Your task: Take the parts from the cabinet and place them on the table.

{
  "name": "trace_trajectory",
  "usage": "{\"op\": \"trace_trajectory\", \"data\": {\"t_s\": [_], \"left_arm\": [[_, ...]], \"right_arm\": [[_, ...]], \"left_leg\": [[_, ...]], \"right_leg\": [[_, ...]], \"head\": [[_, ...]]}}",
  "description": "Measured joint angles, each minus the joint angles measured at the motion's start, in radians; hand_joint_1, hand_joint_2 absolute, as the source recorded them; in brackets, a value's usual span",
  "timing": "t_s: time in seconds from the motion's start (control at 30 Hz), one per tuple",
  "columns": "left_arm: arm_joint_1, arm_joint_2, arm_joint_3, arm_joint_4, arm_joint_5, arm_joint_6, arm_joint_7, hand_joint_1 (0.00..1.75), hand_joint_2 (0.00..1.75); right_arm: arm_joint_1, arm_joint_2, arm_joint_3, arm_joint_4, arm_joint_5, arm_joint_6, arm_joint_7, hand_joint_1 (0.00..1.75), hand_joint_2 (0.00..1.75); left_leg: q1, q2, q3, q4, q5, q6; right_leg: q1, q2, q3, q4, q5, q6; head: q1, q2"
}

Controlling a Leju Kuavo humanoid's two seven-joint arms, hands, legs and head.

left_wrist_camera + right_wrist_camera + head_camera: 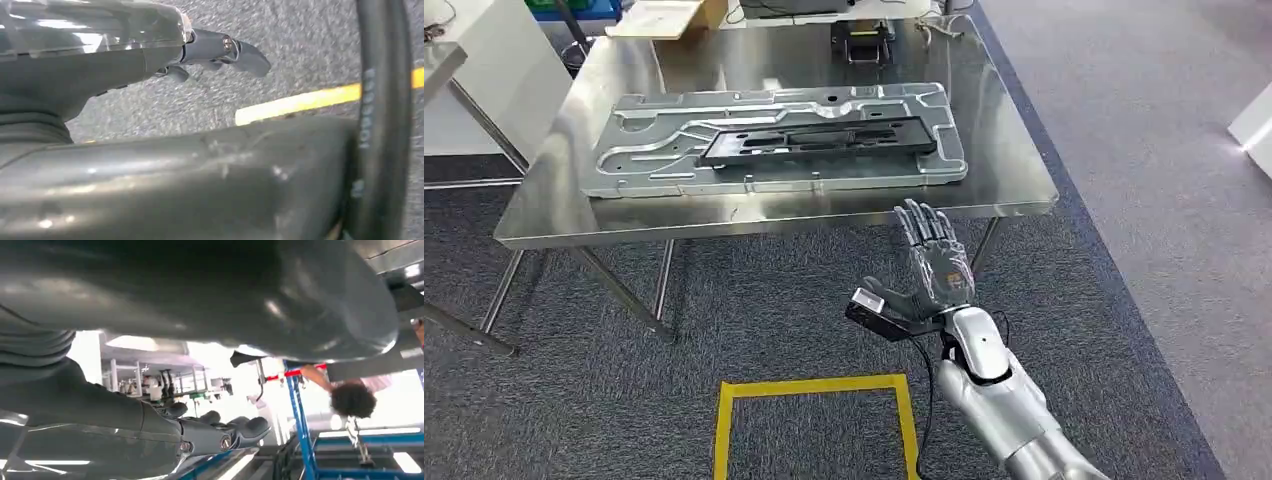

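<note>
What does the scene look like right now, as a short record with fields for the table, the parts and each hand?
table: steel table, in front of the robot
parts: large silver metal panel lying flat on the table, black frame part lying on top of it
right hand: raised before the table's near edge, fingers spread, holding nothing
left hand: over the carpet, holding nothing
floor: yellow tape square on grey carpet

A black part [816, 138] lay on a pale silver panel [774, 140] atop the shiny steel table [1014, 170], above grey speckled carpet [754, 320] marked with yellow tape [814, 387].
</note>
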State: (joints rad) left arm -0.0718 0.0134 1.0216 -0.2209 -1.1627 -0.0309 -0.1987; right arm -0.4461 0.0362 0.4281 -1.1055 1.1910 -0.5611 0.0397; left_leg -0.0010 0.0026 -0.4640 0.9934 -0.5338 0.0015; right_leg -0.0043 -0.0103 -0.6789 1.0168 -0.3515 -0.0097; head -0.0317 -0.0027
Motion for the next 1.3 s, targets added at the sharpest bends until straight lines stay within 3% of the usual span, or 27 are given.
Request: {"op": "trace_trajectory", "data": {"t_s": [0.07,0.13,0.2,0.23,0.27,0.3,0.33,0.37,0.4,0.43,0.57,0.63,0.7,0.73,0.77,0.8,0.87,0.9,0.93,0.97,1.03,1.1,1.13,1.2,1.23,1.27,1.3], "left_arm": [[0.001,-0.003,0.003,0.0,0.002,0.0,0.001,0.0,0.0],[0.0,-0.009,0.008,0.0,0.008,0.003,0.002,0.0,0.0],[0.007,-0.018,0.019,0.0,0.011,0.011,0.0,0.0,0.0],[0.011,-0.021,0.024,0.0,0.013,0.015,0.0,0.0,0.0],[0.015,-0.025,0.027,0.0,0.015,0.016,-0.001,0.0,0.0],[0.016,-0.029,0.031,0.0,0.016,0.018,-0.002,0.0,0.0],[0.017,-0.032,0.035,0.0,0.019,0.018,-0.003,0.0,0.0],[0.017,-0.035,0.042,0.0,0.022,0.019,-0.005,0.0,0.0],[0.018,-0.037,0.049,0.0,0.023,0.022,-0.008,0.0,0.0],[0.019,-0.04,0.054,0.0,0.026,0.026,-0.011,0.0,0.0],[0.027,-0.047,0.079,0.0,0.028,0.037,-0.013,0.0,0.0],[0.035,-0.052,0.082,0.0,0.025,0.038,-0.012,0.0,0.0],[0.031,-0.054,0.088,0.0,0.024,0.039,-0.011,0.0,0.0],[0.028,-0.055,0.094,0.0,0.024,0.039,-0.011,0.0,0.0],[0.027,-0.056,0.098,0.0,0.024,0.04,-0.01,0.0,0.0],[0.028,-0.057,0.1,0.0,0.024,0.042,-0.01,0.0,0.0],[0.03,-0.06,0.108,0.0,0.024,0.046,-0.01,0.0,0.0],[0.027,-0.062,0.113,0.0,0.023,0.05,-0.01,0.0,0.0],[0.025,-0.063,0.119,0.0,0.022,0.053,-0.01,0.0,0.0],[0.021,-0.064,0.125,0.0,0.021,0.054,-0.01,0.0,0.0],[0.021,-0.068,0.134,0.0,0.019,0.057,-0.011,0.0,0.0],[0.026,-0.079,0.145,0.0,0.018,0.057,-0.011,0.0,0.0],[0.025,-0.082,0.148,0.0,0.016,0.058,-0.011,0.0,0.0],[0.028,-0.087,0.15,0.0,0.01,0.06,-0.011,0.0,0.0],[0.027,-0.092,0.153,0.0,0.007,0.063,-0.011,0.0,0.0],[0.025,-0.094,0.156,0.0,0.003,0.065,-0.012,0.0,0.0],[0.025,-0.096,0.158,0.0,0.0,0.067,-0.012,0.0,0.0]], "right_arm": [[0.033,-0.011,-0.017,-0.01,-0.004,-0.005,0.0,0.0,0.0],[0.084,-0.018,-0.047,-0.035,-0.026,-0.025,-0.01,0.0,0.0],[0.174,-0.02,-0.1,-0.075,-0.071,-0.067,-0.056,0.0,0.0],[0.215,-0.019,-0.12,-0.087,-0.097,-0.077,-0.083,0.0,0.0],[0.258,-0.019,-0.139,-0.101,-0.134,-0.08,-0.117,0.0,0.0],[0.287,-0.019,-0.149,-0.109,-0.162,-0.079,-0.137,0.0,0.0],[0.327,-0.018,-0.168,-0.124,-0.229,-0.074,-0.181,0.0,0.0],[0.359,-0.014,-0.189,-0.135,-0.3,-0.057,-0.221,0.0,0.0],[0.385,-0.009,-0.215,-0.144,-0.387,-0.03,-0.257,0.0,0.0],[0.41,0.002,-0.243,-0.148,-0.47,-0.014,-0.292,0.0,0.0],[0.497,0.043,-0.378,-0.086,-0.589,-0.016,-0.435,0.0,0.0],[0.514,0.051,-0.422,-0.072,-0.589,-0.013,-0.443,0.0,0.0],[0.519,0.069,-0.463,-0.056,-0.588,0.014,-0.421,0.0,0.0],[0.523,0.08,-0.487,-0.042,-0.612,0.042,-0.421,0.0,0.0],[0.527,0.087,-0.512,-0.025,-0.657,0.087,-0.442,0.0,0.0],[0.526,0.092,-0.541,0.007,-0.716,0.144,-0.48,0.0,0.0],[0.519,0.103,-0.648,0.113,-0.888,0.359,-0.591,0.0,0.0],[0.517,0.106,-0.724,0.184,-0.972,0.481,-0.653,0.0,0.0],[0.512,0.113,-0.786,0.241,-0.998,0.539,-0.69,0.0,0.0],[0.507,0.113,-0.843,0.297,-0.995,0.56,-0.715,0.0,0.0],[0.496,0.111,-0.939,0.402,-0.979,0.56,-0.725,0.0,0.0],[0.496,0.11,-1.023,0.48,-0.974,0.557,-0.726,0.0,0.0],[0.499,0.109,-1.05,0.502,-0.974,0.557,-0.718,0.0,0.0],[0.487,0.109,-1.093,0.562,-0.96,0.542,-0.685,0.0,0.0],[0.479,0.109,-1.131,0.599,-0.941,0.523,-0.663,0.0,0.0],[0.475,0.109,-1.163,0.626,-0.919,0.495,-0.641,0.0,0.0],[0.471,0.109,-1.187,0.65,-0.893,0.462,-0.619,0.0,0.0]], "left_leg": [[0.012,0.007,-0.011,-0.018,0.035,0.017],[0.01,0.009,-0.038,-0.018,0.061,0.035],[0.01,0.005,-0.07,-0.016,0.086,0.036],[0.01,0.004,-0.088,-0.013,0.097,0.034],[0.01,0.005,-0.109,-0.008,0.108,0.031],[0.01,0.005,-0.125,-0.004,0.116,0.029],[0.011,0.005,-0.147,0.004,0.125,0.024],[0.011,0.005,-0.164,0.014,0.132,0.019],[0.011,0.006,-0.174,0.023,0.137,0.013],[0.006,0.006,-0.182,0.035,0.14,0.008],[0.01,0.006,-0.192,0.035,0.164,-0.015],[0.013,0.005,-0.219,0.108,0.038,-0.024],[0.013,0.005,-0.243,0.244,-0.082,-0.027],[0.013,0.005,-0.245,0.312,-0.109,-0.027],[0.013,0.005,-0.236,0.347,-0.097,-0.025],[0.012,0.005,-0.21,0.347,-0.058,-0.022],[0.006,0.004,-0.116,0.254,0.024,-0.009],[0.0,0.002,-0.038,0.157,0.023,0.005],[-0.008,0.001,0.043,0.052,-0.017,0.018],[-0.009,0.001,0.079,-0.024,-0.039,0.025],[-0.015,0.002,0.07,-0.033,-0.041,0.032],[-0.004,0.006,0.053,-0.052,0.0,0.042],[-0.006,0.008,0.035,-0.053,0.015,0.046],[-0.006,0.014,-0.003,-0.05,0.043,0.053],[-0.006,0.016,-0.021,-0.047,0.056,0.053],[-0.007,0.016,-0.044,-0.041,0.069,0.052],[-0.006,0.016,-0.062,-0.033,0.079,0.051]], "right_leg": [[0.002,0.003,-0.005,-0.004,0.001,0.014],[-0.002,0.008,-0.035,0.077,-0.123,0.021],[-0.005,0.009,-0.063,0.23,-0.232,0.03],[-0.006,0.009,-0.07,0.288,-0.237,0.033],[-0.009,0.009,-0.061,0.315,-0.209,0.036],[-0.011,0.009,-0.039,0.305,-0.177,0.038],[-0.014,0.009,0.011,0.255,-0.139,0.039],[-0.017,0.008,0.08,0.175,-0.132,0.037],[-0.018,0.008,0.158,0.079,-0.178,0.036],[-0.006,0.011,0.209,-0.012,-0.2,0.034],[-0.007,0.0,0.184,-0.011,-0.18,-0.006],[-0.006,0.0,0.153,-0.011,-0.154,-0.022],[-0.001,0.001,0.121,-0.01,-0.128,-0.025],[0.002,0.001,0.101,-0.009,-0.114,-0.025],[0.004,-0.001,0.083,-0.007,-0.101,-0.025],[0.006,-0.001,0.066,-0.004,-0.09,-0.024],[0.009,-0.003,0.039,0.005,-0.073,-0.021],[0.009,-0.005,0.03,0.007,-0.064,-0.019],[0.012,-0.008,0.028,0.009,-0.055,-0.014],[0.011,-0.011,0.026,0.009,-0.046,-0.007],[0.005,-0.014,0.021,0.0,-0.02,0.004],[0.007,-0.01,0.012,-0.009,-0.007,0.018],[0.004,0.003,0.001,0.013,-0.063,0.022],[-0.001,0.006,-0.027,0.14,-0.212,0.03],[-0.002,0.006,-0.036,0.212,-0.25,0.034],[-0.004,0.006,-0.038,0.274,-0.251,0.039],[-0.006,0.006,-0.026,0.297,-0.219,0.042]], "head": [[0.0,0.0],[0.0,0.0],[0.0,0.0],[0.0,0.0],[0.0,0.0],[0.0,0.0],[0.0,0.0],[0.0,0.0],[0.0,0.0],[0.0,0.0],[0.0,0.0],[0.0,0.0],[0.0,0.0],[0.0,0.0],[0.0,0.0],[0.0,0.0],[0.0,0.0],[0.0,0.0],[0.0,0.0],[0.0,0.0],[0.0,0.0],[0.0,0.0],[0.001,0.0],[0.0,0.0],[0.0,0.0],[0.0,0.0],[0.0,0.0]]}}
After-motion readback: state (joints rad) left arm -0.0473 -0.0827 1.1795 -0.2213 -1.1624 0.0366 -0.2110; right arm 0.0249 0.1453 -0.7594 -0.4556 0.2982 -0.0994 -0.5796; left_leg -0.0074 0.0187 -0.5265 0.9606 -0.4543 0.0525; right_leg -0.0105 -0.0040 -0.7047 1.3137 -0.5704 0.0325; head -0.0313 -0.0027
